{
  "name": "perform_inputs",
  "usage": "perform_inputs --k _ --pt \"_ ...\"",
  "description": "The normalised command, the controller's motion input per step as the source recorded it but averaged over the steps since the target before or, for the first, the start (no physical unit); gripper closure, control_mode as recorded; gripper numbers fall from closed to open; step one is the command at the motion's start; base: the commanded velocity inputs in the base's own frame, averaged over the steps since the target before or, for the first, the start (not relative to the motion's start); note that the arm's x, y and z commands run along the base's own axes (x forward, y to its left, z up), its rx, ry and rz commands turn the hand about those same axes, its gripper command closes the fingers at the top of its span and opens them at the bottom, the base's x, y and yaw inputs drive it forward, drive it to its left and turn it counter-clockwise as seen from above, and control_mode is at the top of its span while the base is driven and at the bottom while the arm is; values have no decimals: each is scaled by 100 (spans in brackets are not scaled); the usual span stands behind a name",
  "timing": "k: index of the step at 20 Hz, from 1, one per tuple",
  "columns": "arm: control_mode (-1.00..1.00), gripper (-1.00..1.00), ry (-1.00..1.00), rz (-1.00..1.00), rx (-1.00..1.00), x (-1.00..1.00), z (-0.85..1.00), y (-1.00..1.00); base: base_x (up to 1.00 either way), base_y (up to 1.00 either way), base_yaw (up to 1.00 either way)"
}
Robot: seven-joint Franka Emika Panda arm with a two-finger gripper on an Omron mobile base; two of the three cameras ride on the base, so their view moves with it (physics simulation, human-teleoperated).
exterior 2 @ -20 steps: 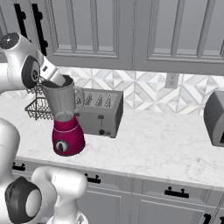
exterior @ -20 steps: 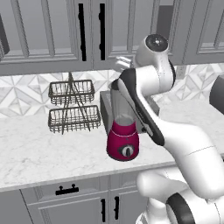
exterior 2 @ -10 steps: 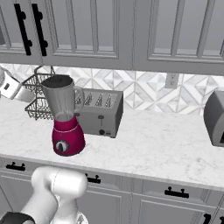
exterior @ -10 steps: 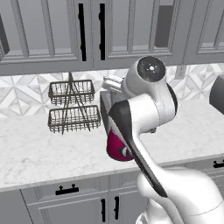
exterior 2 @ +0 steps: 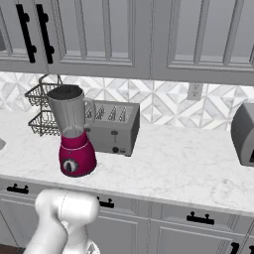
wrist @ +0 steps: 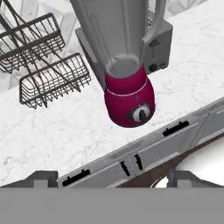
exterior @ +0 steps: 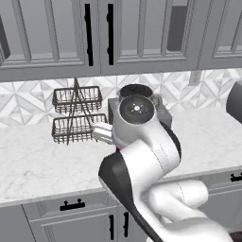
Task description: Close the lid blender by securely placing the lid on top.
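Observation:
The blender (exterior 2: 72,131) stands on the marble counter (exterior 2: 173,168), a clear grey jar with a side handle on a magenta base with a round dial. Its mouth (exterior: 136,90) is covered by the dark lid, and my own arm covers the rest of it in the left base view. In the hand view the blender's base (wrist: 130,99) sits at centre, with the jar rising to the top edge. My gripper (wrist: 112,178) is open with nothing between its fingertips (wrist: 42,178). It hangs out in front of the counter's edge, apart from the blender. The lid is on top of the jar.
A boxy silver toaster (exterior 2: 112,127) stands right behind the blender. A two-tier wire basket (exterior: 77,115) sits to its left against the backsplash. Another grey appliance (exterior 2: 244,134) is at the far right. Upper cabinets (exterior 2: 124,34) hang low over the counter.
My arm has swung away from the blender's top, to the left and down in front of the counter. The blender has stayed in place.

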Motion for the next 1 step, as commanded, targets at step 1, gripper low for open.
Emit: perform_inputs --k 1 --pt "-100 -100 -5 0 10 -1 0 -5 0 0 0"
